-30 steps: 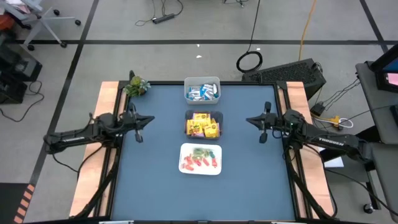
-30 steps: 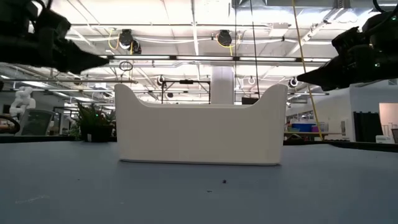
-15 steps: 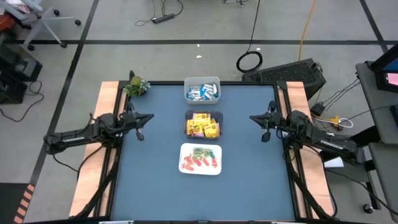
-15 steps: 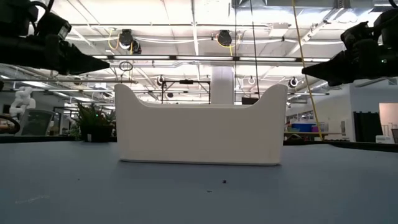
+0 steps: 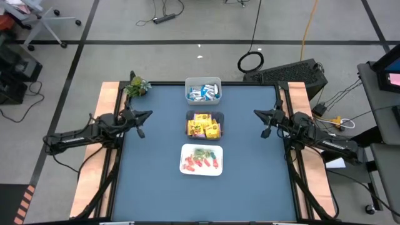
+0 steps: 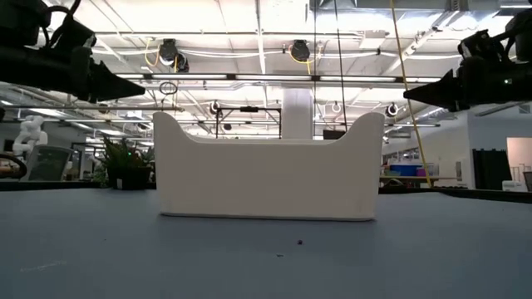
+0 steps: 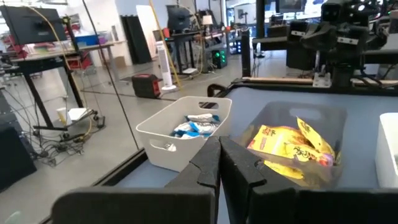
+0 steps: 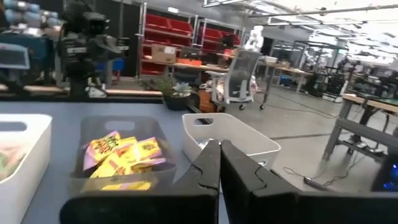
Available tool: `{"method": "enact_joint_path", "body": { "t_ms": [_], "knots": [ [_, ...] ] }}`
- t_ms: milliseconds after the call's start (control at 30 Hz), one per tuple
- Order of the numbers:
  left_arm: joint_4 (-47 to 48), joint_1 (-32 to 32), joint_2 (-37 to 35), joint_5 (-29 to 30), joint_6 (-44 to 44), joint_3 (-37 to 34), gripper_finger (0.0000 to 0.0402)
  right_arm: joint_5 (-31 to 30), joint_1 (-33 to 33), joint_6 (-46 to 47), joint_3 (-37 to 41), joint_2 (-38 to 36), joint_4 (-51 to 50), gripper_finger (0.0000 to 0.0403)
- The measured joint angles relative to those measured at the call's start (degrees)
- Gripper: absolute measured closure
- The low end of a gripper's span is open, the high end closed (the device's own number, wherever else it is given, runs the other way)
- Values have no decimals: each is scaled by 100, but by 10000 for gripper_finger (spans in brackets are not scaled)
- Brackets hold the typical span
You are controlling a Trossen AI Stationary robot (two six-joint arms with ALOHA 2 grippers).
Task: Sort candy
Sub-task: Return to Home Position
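Matte blue tabletop (image 5: 156,187) carries three plastic bins in a row, far edge to near. Left gripper (image 5: 149,114) and right gripper (image 5: 256,113), clenched empty, have drawn back toward its side edges. Blue-and-white bars (image 5: 204,94) fill the far grey bin (image 5: 187,87), yellow square packets (image 5: 205,127) the middle dark bin (image 5: 188,117), red and green pieces (image 5: 199,164) the near white bin (image 5: 202,145).

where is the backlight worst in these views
low view: ceiling lights glare behind the white bin, leaving the left tool and right tool as dark silhouettes; high view: even light, no glare on the table.
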State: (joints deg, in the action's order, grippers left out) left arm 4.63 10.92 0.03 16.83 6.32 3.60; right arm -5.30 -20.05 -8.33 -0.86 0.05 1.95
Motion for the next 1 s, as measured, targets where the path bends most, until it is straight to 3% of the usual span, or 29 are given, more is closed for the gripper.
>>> {"method": "enact_joint_path", "body": {
  "t_ms": [167,333,1000],
  "knots": [
    [44,-2,0,78,13,-39,388,-158,89,74,4,0,345,403],
    [40,-2,0,108,-12,-42,388,-743,139,38,2,2,388,403],
    [26,-1,28,107,-301,-50,388,-816,139,-117,2,12,123,403]
  ]
}}
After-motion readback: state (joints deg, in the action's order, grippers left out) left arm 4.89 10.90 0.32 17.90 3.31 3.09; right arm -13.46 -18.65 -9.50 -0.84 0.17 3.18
